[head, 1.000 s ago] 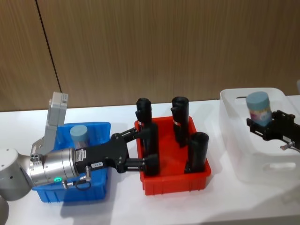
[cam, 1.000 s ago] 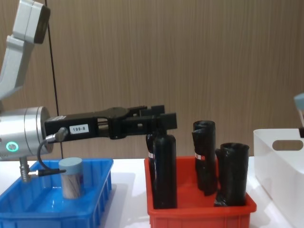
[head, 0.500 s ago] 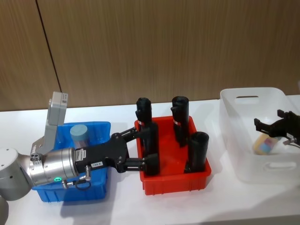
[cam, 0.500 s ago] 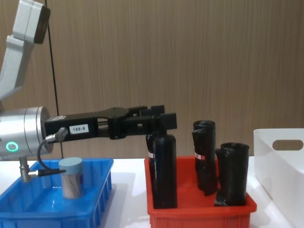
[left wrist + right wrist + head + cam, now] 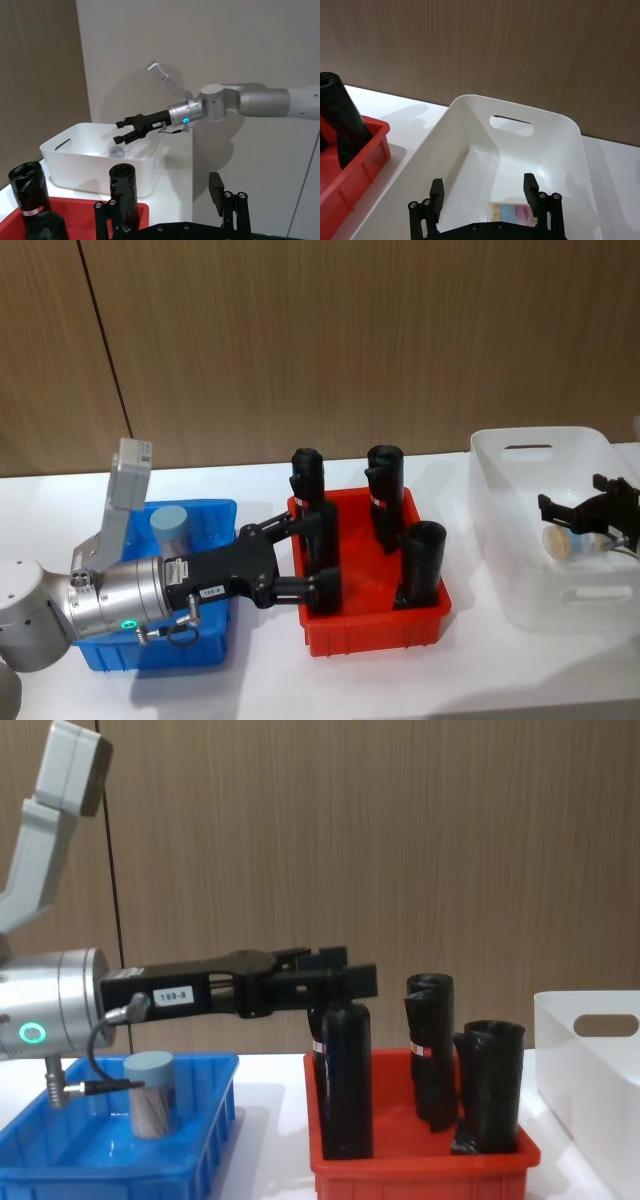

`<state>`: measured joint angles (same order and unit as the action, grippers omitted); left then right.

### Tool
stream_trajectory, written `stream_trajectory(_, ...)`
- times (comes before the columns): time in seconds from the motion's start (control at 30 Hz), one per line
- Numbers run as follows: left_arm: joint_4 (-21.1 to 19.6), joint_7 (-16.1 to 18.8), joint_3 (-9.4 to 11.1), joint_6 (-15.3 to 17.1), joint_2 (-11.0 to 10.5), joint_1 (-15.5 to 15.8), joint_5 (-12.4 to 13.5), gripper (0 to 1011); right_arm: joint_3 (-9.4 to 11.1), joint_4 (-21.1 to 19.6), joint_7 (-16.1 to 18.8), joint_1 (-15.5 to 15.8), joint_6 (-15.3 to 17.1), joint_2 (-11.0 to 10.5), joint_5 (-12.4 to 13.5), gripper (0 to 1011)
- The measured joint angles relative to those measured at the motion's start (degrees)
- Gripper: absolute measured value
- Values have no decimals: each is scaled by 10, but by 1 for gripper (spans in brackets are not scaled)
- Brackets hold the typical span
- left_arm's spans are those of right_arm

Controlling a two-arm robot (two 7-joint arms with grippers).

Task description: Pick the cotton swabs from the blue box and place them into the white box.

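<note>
On the white table (image 5: 400,680), the blue box (image 5: 215,585) sits at 9 o'clock, a red bin (image 5: 375,625) holding four upright black rolls (image 5: 420,560) stands in the middle, and the white box (image 5: 520,590) is at 3 o'clock. The right end effector (image 5: 572,502) hangs over the white box, reaching in from the 3 o'clock side, its fingers spread wide with nothing between them. Below it, a cotton swab jar (image 5: 572,540) lies on its side near the middle of the box floor, its pinkish label facing up in the right wrist view. A second cotton swab jar (image 5: 170,530) stands upright in the blue box, toward that box's 12 o'clock wall, pale blue lid on top. The left end effector (image 5: 315,558) stretches from the blue box towards 3 o'clock, above the 9 o'clock side of the red bin. Its fingers are wide apart and grip nothing; in the chest view they sit just above the nearest roll.
</note>
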<state>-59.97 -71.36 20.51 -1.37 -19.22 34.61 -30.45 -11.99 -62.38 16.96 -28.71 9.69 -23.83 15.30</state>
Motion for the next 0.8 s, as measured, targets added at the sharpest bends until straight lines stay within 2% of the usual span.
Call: stream_trajectory(0.8,-83,177,14,6,-7,-53,47,1004,-4,-169,-57,129,-34,20,6,1001)
